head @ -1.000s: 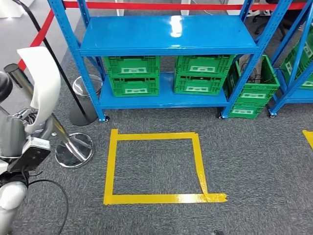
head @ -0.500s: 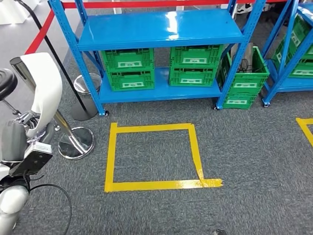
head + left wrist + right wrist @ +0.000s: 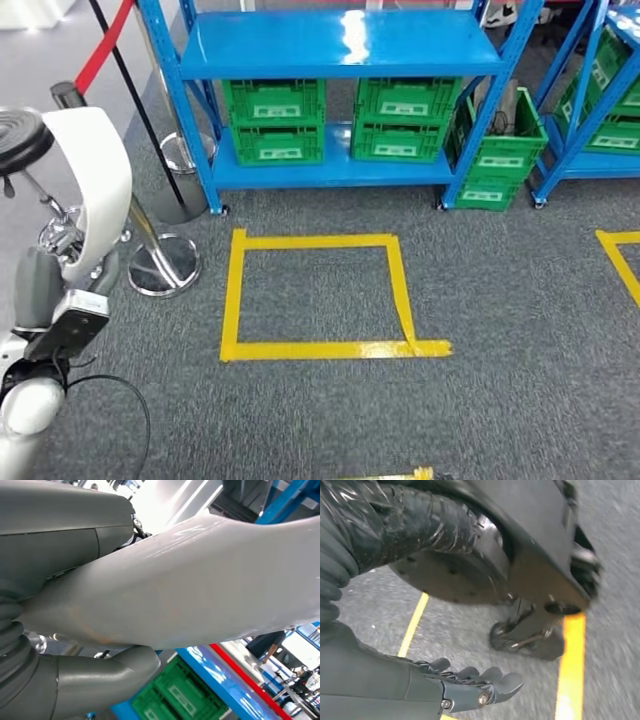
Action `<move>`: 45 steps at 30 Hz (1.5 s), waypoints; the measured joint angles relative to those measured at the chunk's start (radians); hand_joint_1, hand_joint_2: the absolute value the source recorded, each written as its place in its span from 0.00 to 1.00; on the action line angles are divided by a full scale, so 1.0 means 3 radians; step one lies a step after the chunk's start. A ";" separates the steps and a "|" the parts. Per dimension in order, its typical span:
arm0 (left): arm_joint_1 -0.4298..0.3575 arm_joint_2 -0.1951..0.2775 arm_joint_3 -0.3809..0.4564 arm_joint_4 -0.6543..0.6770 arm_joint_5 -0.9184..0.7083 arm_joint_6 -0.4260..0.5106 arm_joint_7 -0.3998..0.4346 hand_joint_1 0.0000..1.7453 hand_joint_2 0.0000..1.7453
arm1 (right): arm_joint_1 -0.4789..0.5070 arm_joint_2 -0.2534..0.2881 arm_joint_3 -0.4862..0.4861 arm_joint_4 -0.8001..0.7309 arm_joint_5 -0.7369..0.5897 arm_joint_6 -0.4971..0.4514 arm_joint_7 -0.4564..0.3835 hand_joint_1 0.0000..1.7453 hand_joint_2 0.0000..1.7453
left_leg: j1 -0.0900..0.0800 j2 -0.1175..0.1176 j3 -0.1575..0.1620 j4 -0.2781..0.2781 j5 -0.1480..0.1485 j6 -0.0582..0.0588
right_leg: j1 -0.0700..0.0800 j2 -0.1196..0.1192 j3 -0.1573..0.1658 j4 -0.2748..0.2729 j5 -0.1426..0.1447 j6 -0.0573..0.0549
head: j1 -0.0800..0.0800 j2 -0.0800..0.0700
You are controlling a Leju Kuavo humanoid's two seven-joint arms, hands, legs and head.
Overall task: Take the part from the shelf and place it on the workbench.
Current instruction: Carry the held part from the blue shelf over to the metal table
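White curved part (image 3: pixel 94 185) sits clasped in the left hand (image 3: pixel 56 630), thumb and fingers on opposite faces; right hand (image 3: pixel 471 687) hangs spread, holding nothing.

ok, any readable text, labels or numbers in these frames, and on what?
No text can be read.
White labels on the green plastic crates on the blue metal shelf: too small to read.
Label on the green crate in the left wrist view: blurred.
White curved plastic part held by the left hand: no marking visible.
Yellow floor tape: plain, no lettering.
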 joint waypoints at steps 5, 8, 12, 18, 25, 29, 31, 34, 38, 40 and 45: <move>0.0000 -0.0027 -0.0007 0.0016 0.0011 -0.0008 -0.0002 1.00 1.00 | -0.0007 -0.0005 0.0020 0.0000 0.0000 -0.0004 -0.0002 0.00 1.00 | -0.0004 0.0008 -0.0299 0.0020 0.0235 -0.0015 | -0.0003 0.0000 0.0203 0.0392 0.0092 0.0015 | 0.0011 0.0000; -0.0003 -0.0033 -0.0009 0.0018 0.0011 -0.0008 -0.0003 1.00 1.00 | -0.0016 -0.0014 0.0021 0.0000 0.0000 -0.0008 -0.0004 0.00 1.00 | -0.0013 0.0008 -0.0410 0.0042 0.0348 -0.0056 | 0.0003 0.0006 0.0769 -0.0364 0.0075 -0.0010 | 0.0007 0.0000; 0.0013 -0.0037 -0.0022 0.0018 0.0021 -0.0013 -0.0015 1.00 1.00 | -0.0014 -0.0016 0.0023 -0.0001 0.0001 -0.0013 0.0016 0.00 1.00 | -0.0006 0.0009 -0.0469 0.0052 0.0416 -0.0130 | 0.0010 0.0012 0.0858 -0.0649 0.0016 -0.0099 | 0.0001 0.0000; 0.0103 -0.0037 -0.0048 0.0006 0.0132 -0.0066 -0.0088 1.00 1.00 | 0.0003 -0.0025 0.0023 0.0001 -0.0029 -0.0043 -0.0071 0.00 1.00 | 0.0018 -0.0011 -0.0614 0.0985 -0.0224 -0.0191 | 0.0006 0.0060 0.0634 -0.0634 0.0240 -0.0177 | -0.0010 0.0000; 0.0222 -0.0023 -0.0041 -0.0091 0.0364 -0.0256 -0.0238 1.00 1.00 | -0.0010 -0.0015 0.0021 -0.0001 -0.0062 -0.0097 -0.0141 0.00 1.00 | 0.0020 -0.0222 0.0081 0.0068 -0.0048 -0.0113 | 0.0003 0.0265 0.0369 -0.0509 0.0384 -0.0080 | -0.0011 0.0000; 0.0245 -0.0019 -0.0042 -0.0097 0.0513 -0.0398 -0.0313 1.00 1.00 | 0.0028 -0.0022 0.0021 0.0002 -0.0101 -0.0121 -0.0120 0.00 1.00 | 0.0047 -0.0067 0.0046 -0.0019 -0.0021 -0.0037 | 0.0003 0.0177 0.0188 -0.0292 0.0260 -0.0006 | 0.0008 0.0000; 0.0270 -0.0018 -0.0042 -0.0098 0.0567 -0.0436 -0.0345 1.00 1.00 | 0.0040 -0.0022 0.0019 0.0002 -0.0120 -0.0127 -0.0115 0.00 1.00 | 0.0036 0.0006 0.0012 -0.0019 0.0008 -0.0017 | -0.0009 0.0061 0.0014 0.0129 0.0020 0.0022 | 0.0024 0.0000; 0.0295 -0.0018 -0.0042 -0.0098 0.0601 -0.0456 -0.0360 1.00 1.00 | 0.0048 -0.0022 0.0018 0.0002 -0.0132 -0.0128 -0.0114 0.00 1.00 | 0.0029 0.0133 -0.0030 -0.0012 0.0036 -0.0024 | -0.0024 0.0018 -0.0037 0.0415 -0.0064 0.0049 | 0.0025 0.0000; 0.0298 -0.0016 -0.0040 -0.0098 0.0615 -0.0457 -0.0362 1.00 1.00 | 0.0047 -0.0029 0.0014 0.0002 -0.0135 -0.0131 -0.0112 0.00 1.00 | 0.0008 0.0273 -0.0034 0.0000 0.0046 -0.0062 | -0.0005 -0.0204 0.0492 -0.0418 0.0223 0.0013 | 0.0024 0.0000; 0.0299 -0.0014 -0.0037 -0.0098 0.0633 -0.0472 -0.0370 1.00 1.00 | 0.0042 -0.0030 0.0011 0.0003 -0.0142 -0.0133 -0.0108 0.00 1.00 | -0.0009 0.0343 -0.0043 0.0008 0.0056 -0.0097 | 0.0016 -0.0231 0.0546 -0.0547 0.0233 -0.0037 | 0.0023 0.0000; 0.0314 0.0008 -0.0023 -0.0104 0.0744 -0.0631 -0.0452 1.00 1.00 | 0.0065 -0.0029 0.0007 0.0006 -0.0172 -0.0154 -0.0114 0.00 1.00 | 0.0021 0.0144 -0.0177 0.0351 -0.0193 -0.0174 | -0.0006 -0.0061 0.0511 -0.0576 0.0308 -0.0165 | 0.0002 0.0000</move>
